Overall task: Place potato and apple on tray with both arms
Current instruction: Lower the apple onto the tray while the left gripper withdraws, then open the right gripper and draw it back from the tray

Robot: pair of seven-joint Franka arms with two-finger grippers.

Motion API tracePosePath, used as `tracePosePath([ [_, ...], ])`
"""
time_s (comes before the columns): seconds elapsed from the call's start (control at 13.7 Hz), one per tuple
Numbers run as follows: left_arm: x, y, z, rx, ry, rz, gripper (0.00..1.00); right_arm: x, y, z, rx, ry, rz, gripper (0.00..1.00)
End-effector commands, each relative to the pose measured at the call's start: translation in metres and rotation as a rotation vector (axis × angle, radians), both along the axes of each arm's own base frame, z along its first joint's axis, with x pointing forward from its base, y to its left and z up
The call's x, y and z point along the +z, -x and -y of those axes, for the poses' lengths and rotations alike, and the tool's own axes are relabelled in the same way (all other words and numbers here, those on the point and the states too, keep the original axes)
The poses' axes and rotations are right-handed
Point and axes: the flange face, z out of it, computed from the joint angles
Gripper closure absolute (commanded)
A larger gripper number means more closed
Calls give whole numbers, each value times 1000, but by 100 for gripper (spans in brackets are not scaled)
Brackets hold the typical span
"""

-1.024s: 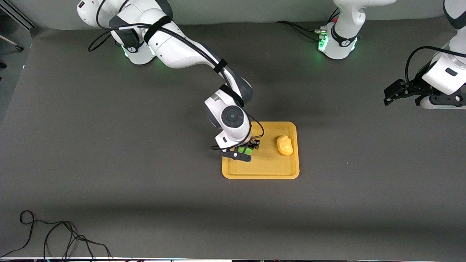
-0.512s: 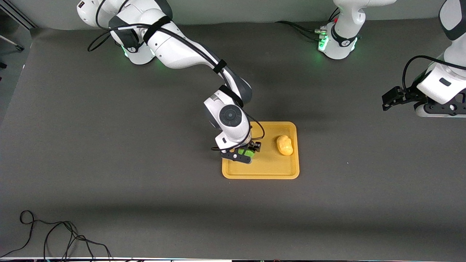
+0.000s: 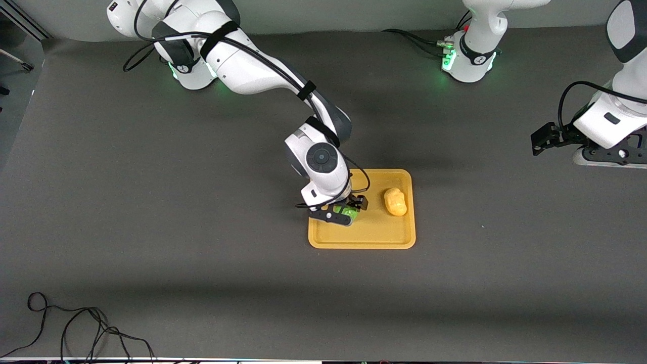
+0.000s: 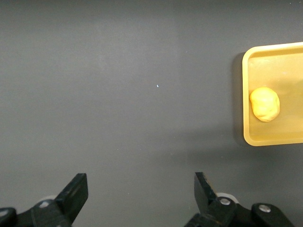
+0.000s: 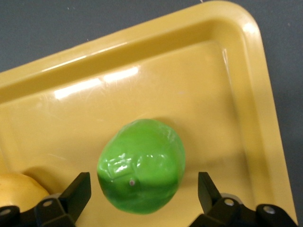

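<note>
Green apple (image 5: 142,165) rests on the orange tray (image 3: 361,241), at nine o'clock from the potato (image 3: 395,201). The right gripper (image 3: 344,211) straddles it, fingers released. The left gripper (image 4: 139,198) waits open over bare table. The apple looks light, glossy, likely slippery; grip its widest middle.
</note>
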Motion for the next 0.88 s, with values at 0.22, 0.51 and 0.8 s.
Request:
tracePosePath([
  [0.22,5,-2,-6,-7,-13,3,0,162,-51,121,16,42,-52,0],
  [0.51,4,-2,-6,-7,-13,2,0,242,-67,202,15,50,-67,0],
  [0.8,3,-2,-5,-9,-13,-1,0,316,-77,318,39,40,-65,0],
])
